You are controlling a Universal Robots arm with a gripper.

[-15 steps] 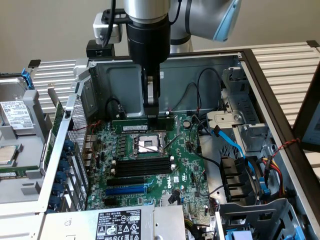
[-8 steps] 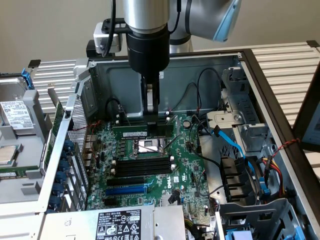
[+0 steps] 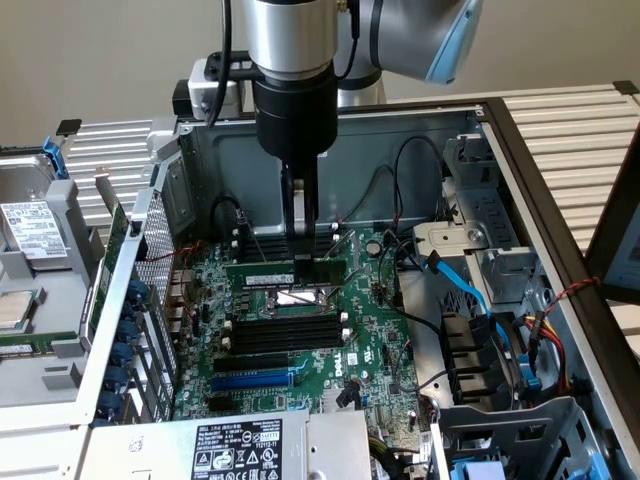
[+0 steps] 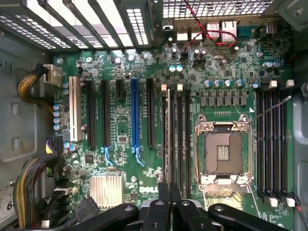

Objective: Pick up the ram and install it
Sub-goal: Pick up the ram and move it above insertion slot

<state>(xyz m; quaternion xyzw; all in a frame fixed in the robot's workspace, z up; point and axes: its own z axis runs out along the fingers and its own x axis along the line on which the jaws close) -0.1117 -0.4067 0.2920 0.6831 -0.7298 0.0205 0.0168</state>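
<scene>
My jaws were closed tight on the ram point(image 3: 272, 273), pinching its upper edge at about mid-length, a little below the centre of the exterior view, deep inside the open computer case point(image 3: 420, 125). The stick stood on edge with its white label towards the camera. Its long axis ran across the frame, from the exterior view's left to the exterior view's right, in line with the empty black memory slots point(image 3: 285, 335) lower in the frame. It lay directly beneath me, with no sideways gap between us. What mattered was the relation straight below, between the stick's lower edge and the motherboard point(image 3: 370, 345). There it sat just above the CPU socket point(image 3: 300, 297) in the frame, held in the air clear of the board. It was not seated in a slot. In the wrist view the ram point(image 4: 166, 134) showed edge-on as a thin pale line running away from my jaws, parallel to the dark slots beside it, between the blue expansion slot point(image 4: 135, 115) and the CPU socket point(image 4: 224, 151). I judged it lined up lengthwise with its slot.
</scene>
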